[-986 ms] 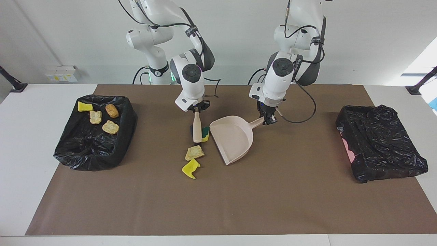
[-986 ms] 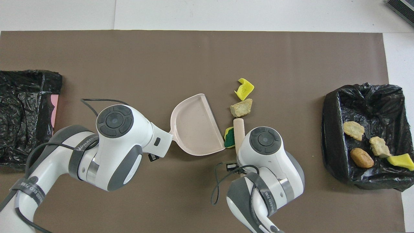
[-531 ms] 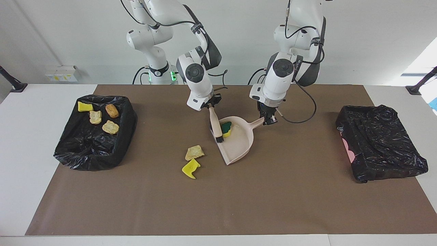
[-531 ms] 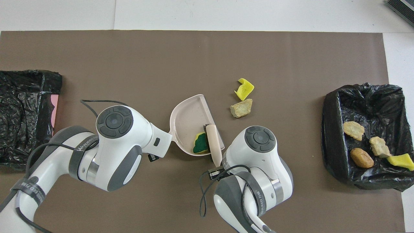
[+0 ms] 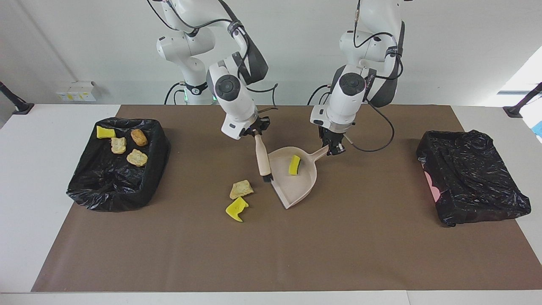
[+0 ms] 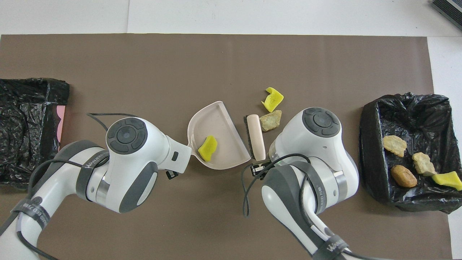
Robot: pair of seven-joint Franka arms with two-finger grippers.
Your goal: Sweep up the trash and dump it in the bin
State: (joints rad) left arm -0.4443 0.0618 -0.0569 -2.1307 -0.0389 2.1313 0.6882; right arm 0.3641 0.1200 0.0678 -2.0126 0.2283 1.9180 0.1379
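My left gripper [image 5: 334, 147] is shut on the handle of the beige dustpan [image 5: 298, 186], which rests on the brown mat. A yellow sponge piece [image 5: 294, 165] of the trash lies inside the pan near the handle [image 6: 208, 148]. My right gripper [image 5: 256, 132] is shut on the beige-handled brush [image 5: 263, 159]. The brush stands just outside the pan's mouth [image 6: 255, 135]. A tan foam chunk [image 6: 271, 121] lies clear of the brush on the side away from the pan. A yellow scrap [image 6: 273, 99] lies farther from the robots. The black-lined bin [image 5: 127, 199] holds several scraps.
A second black bag over a pink box [image 5: 470, 178] sits at the left arm's end of the table. The brown mat [image 5: 271, 254] covers the middle of the white table. Cables hang from both wrists.
The brush pushed the green-faced sponge into the dustpan, then drew back out to the pan's mouth beside the tan chunk. The sponge flipped yellow side up, deeper in the pan.
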